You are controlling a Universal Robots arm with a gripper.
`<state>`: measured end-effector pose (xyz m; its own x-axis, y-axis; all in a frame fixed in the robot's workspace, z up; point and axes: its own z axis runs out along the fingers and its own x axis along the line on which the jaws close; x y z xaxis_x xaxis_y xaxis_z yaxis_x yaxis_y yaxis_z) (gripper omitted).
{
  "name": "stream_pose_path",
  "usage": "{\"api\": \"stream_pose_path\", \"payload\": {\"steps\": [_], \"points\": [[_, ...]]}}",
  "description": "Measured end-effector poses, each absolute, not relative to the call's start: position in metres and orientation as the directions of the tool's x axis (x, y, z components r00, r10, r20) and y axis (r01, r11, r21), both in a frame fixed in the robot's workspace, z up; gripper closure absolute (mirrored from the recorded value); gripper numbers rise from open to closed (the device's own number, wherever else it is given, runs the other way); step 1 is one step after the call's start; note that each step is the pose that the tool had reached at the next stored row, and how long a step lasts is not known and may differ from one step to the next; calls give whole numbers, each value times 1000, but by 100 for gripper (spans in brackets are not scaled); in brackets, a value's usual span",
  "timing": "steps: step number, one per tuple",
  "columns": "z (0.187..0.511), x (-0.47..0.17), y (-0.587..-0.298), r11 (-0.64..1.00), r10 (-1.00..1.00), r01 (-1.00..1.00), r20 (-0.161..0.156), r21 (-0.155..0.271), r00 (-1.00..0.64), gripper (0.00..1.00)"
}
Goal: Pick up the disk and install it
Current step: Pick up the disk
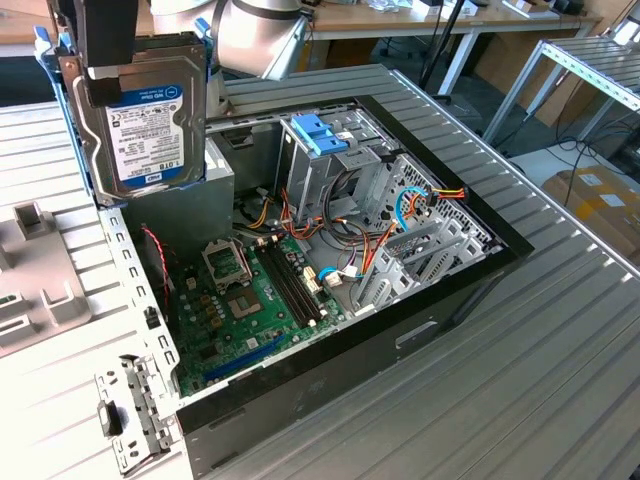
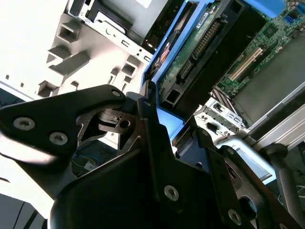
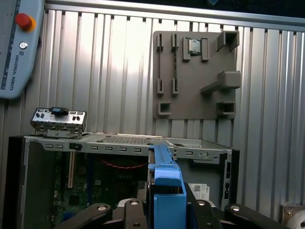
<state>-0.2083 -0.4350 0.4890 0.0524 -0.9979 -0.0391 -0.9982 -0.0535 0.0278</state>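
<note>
Pincer clamped on disk, upper left of frame, above open computer case. Best hold disk straight, grip tight, move slow.

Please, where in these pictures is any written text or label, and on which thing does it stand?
The disk, held in the gripper: white and blue label, fine print too small to read.
The teach pendant: one line of capital letters along its edge.
A small white sticker near the disk's carrier: too small to read.
</note>
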Motion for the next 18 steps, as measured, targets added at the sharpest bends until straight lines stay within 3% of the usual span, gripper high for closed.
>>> {"api": "stream_pose_path", "payload": {"steps": [18], "points": [[488, -192, -444, -53, -998, -998, -39, 28, 52, 63]]}}
